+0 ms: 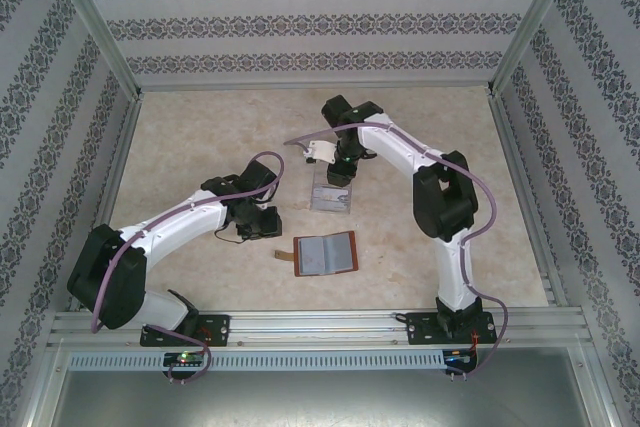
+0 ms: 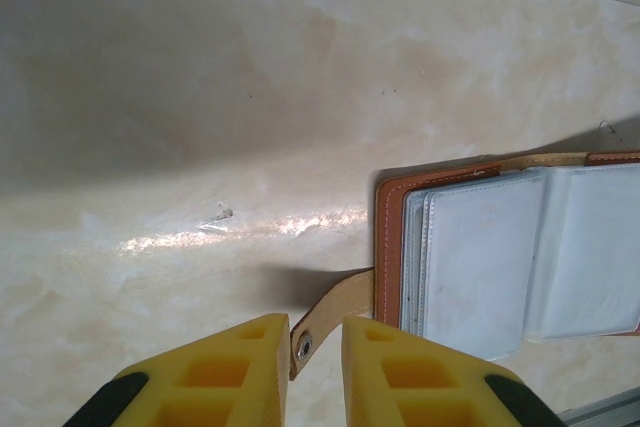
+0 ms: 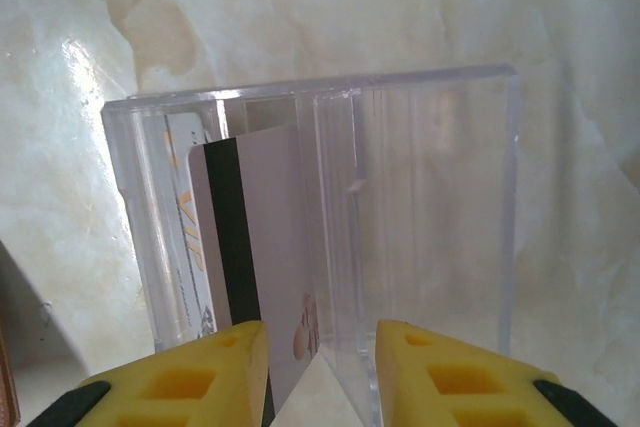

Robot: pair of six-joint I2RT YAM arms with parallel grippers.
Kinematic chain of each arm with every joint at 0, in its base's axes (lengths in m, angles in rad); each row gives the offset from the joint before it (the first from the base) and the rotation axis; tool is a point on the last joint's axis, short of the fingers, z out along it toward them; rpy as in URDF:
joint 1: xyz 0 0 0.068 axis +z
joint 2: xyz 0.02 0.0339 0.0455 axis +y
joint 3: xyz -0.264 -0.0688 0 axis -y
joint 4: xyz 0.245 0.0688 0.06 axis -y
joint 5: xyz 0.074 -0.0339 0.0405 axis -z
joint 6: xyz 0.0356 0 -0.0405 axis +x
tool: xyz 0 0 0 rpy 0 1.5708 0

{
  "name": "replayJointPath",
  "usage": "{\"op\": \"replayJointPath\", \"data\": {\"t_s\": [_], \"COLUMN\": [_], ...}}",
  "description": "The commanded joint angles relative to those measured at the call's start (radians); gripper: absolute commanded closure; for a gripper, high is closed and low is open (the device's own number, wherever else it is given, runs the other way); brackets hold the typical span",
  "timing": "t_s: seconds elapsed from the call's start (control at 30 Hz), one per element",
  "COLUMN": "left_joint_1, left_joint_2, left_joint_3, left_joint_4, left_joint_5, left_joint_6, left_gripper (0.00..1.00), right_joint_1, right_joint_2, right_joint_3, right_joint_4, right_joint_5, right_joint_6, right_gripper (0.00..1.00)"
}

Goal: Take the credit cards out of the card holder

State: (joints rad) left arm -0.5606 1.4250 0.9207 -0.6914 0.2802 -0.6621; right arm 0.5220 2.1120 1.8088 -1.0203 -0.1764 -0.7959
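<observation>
Leather tab of card holder [image 2: 388,247] sits below left pincer [image 2: 316,327]

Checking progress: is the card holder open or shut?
Open: the card holder lies spread flat on the table, its blue-grey inside facing up.

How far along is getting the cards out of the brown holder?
Done: two pale credit cards stand in the clear plastic tray. In hand: nothing; the right gripper hovers open by the dark-striped one; the left gripper hovers over the strap tab of the open reddish-brown leather card holder. Left: its sleeves look empty, but I can't be sure.
</observation>
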Motion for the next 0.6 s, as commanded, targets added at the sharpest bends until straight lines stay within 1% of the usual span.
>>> {"op": "replayJointPath", "data": {"t_s": [0.0, 0.27, 0.57], "left_joint_1": [0.01, 0.009, 0.009], "left_joint_2": [0.002, 0.011, 0.018], "left_joint_3": [0.005, 0.003, 0.004], "left_joint_4": [0.003, 0.01, 0.01], "left_joint_5": [0.002, 0.006, 0.011], "left_joint_6": [0.004, 0.001, 0.002], "left_gripper": [0.77, 0.77, 0.77], "right_joint_1": [0.012, 0.019, 0.018], "right_joint_2": [-0.044, -0.045, 0.022], "right_joint_3": [-0.036, -0.045, -0.026], "right_joint_4": [0.015, -0.007, -0.021], "right_joint_5": [-0.013, -0.099, -0.085], "right_joint_6": [0.021, 0.018, 0.021], "right_gripper": [0.65, 0.67, 0.7]}}
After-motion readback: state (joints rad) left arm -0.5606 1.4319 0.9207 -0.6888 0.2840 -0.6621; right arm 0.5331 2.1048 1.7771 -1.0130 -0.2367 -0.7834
